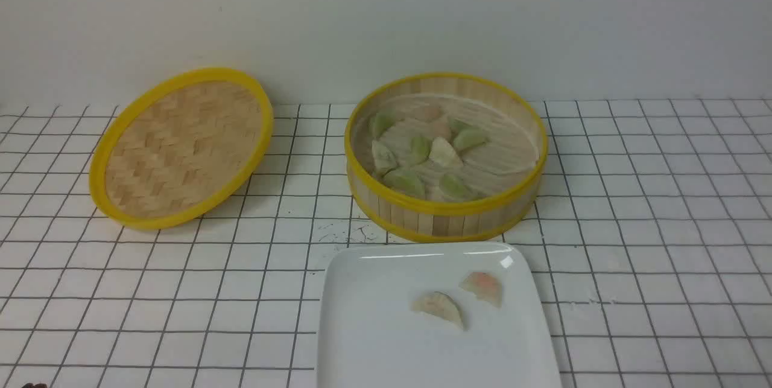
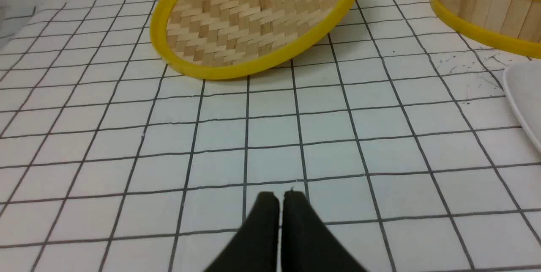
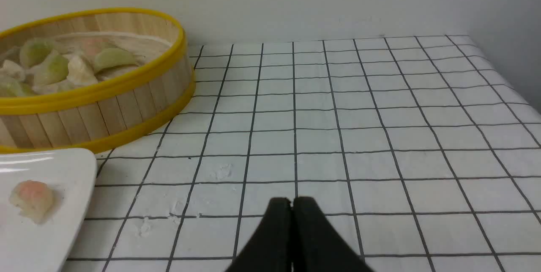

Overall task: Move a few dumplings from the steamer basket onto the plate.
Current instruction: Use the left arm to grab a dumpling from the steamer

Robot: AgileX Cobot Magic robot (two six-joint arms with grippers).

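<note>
- Steamer basket (image 1: 446, 207): one. It stands upright on the tabletop (image 1: 633, 225), right of centre and just behind the plate (image 1: 374, 327). Contact between the two cannot be judged.
- Dumplings (image 1: 445, 152) in the basket: about nine counted, clustered over the left and middle of the floor. Roughly five are pale green and the rest beige-white or pinkish. Several overlap, and the near wall hides the nearest ones in part, so the count is approximate.
- Dumplings on the plate: two, lying near each other but apart. One is a pinkish dumpling (image 1: 481, 286), and a paler dumpling (image 1: 438, 308) lies nearer the robot.
- Plate: one, white and square. The front view cuts off its near part at the lower frame edge. The right wrist view shows only one corner, carrying the pinkish dumpling, and the left wrist view shows only a strip of rim.
- Lid (image 1: 181, 146): one, woven with a yellow rim. It sits left of the basket and well apart from it, tilted with its near rim on the tabletop. What props its far side is not visible.
- Left end effector (image 2: 279, 198): fingers pressed together with nothing between them, above bare tabletop in front of the lid.
- Right end effector (image 3: 291, 202): fingers pressed together and empty, above bare tabletop to the right of the plate.
- Neither end effector can be made out in the front view.
</note>
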